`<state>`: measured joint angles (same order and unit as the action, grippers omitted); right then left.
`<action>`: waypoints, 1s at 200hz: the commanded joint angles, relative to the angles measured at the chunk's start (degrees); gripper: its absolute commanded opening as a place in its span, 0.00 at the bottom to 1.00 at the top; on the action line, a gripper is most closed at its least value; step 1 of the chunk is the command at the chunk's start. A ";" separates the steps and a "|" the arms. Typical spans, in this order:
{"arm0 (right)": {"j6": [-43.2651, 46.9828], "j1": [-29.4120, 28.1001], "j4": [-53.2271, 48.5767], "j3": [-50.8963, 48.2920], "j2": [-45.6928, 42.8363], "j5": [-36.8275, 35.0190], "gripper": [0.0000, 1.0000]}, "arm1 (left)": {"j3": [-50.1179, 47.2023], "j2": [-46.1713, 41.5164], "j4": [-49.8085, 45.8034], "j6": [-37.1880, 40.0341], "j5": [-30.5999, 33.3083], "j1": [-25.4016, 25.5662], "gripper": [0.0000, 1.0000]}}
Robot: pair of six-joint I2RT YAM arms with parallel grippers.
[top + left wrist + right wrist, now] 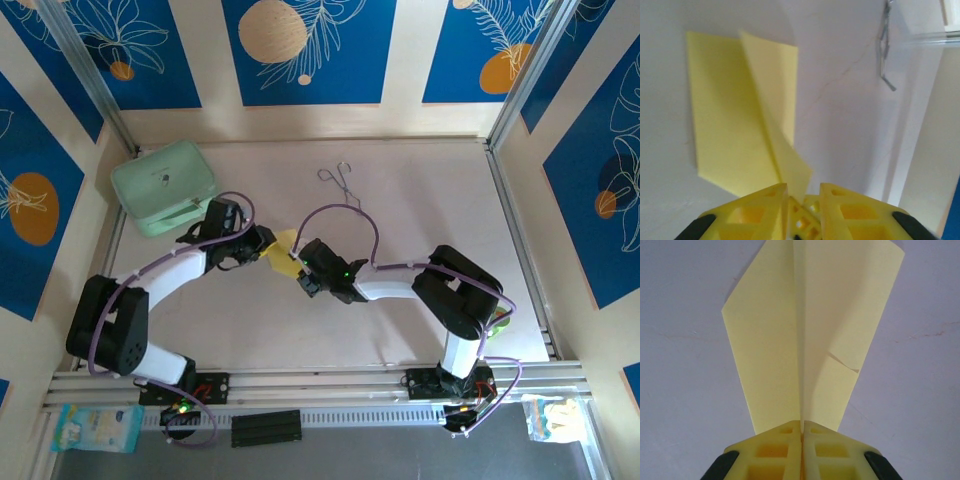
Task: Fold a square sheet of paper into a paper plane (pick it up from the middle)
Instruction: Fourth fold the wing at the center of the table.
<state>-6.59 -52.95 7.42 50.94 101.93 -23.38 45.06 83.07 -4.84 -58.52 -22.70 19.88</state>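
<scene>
A pale table (400,200) is sitting between blue leaf-print panels. Right of the green case (163,186), the yellow paper (810,340) is being pinched along its crease by the clenched right claw (802,427). The left claw (802,192) is standing slightly parted around one corner, so that corner risks slipping and skewing the fold. No readable writing is showing.

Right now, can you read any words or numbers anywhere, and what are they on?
Nothing here can be read.
On the mint-green rounded case: a tiny mark on the lid, too small to read.
On the blue-and-white packet by the near left edge: print too blurred to read.
On the folded yellow paper sheet: no writing at all.
</scene>
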 commanded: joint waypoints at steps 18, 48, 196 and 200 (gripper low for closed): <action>-0.86 0.68 0.91 0.74 0.82 5.15 0.08 | -7.02 -0.83 4.20 -2.43 0.34 -0.18 0.19; -1.73 1.11 0.86 0.66 1.17 6.64 0.07 | -8.42 2.13 8.90 -3.83 -2.08 0.15 0.16; -3.96 2.67 0.08 0.91 1.87 10.22 0.08 | -3.84 14.48 14.65 -4.07 -6.54 1.72 0.25; -4.02 2.68 -0.05 1.02 1.99 10.11 0.08 | -3.80 14.62 14.62 -4.18 -6.56 1.74 0.25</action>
<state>-10.07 -50.54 7.92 50.94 102.56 -13.87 40.10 96.36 9.41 -62.59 -28.10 21.04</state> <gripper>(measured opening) 0.076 0.242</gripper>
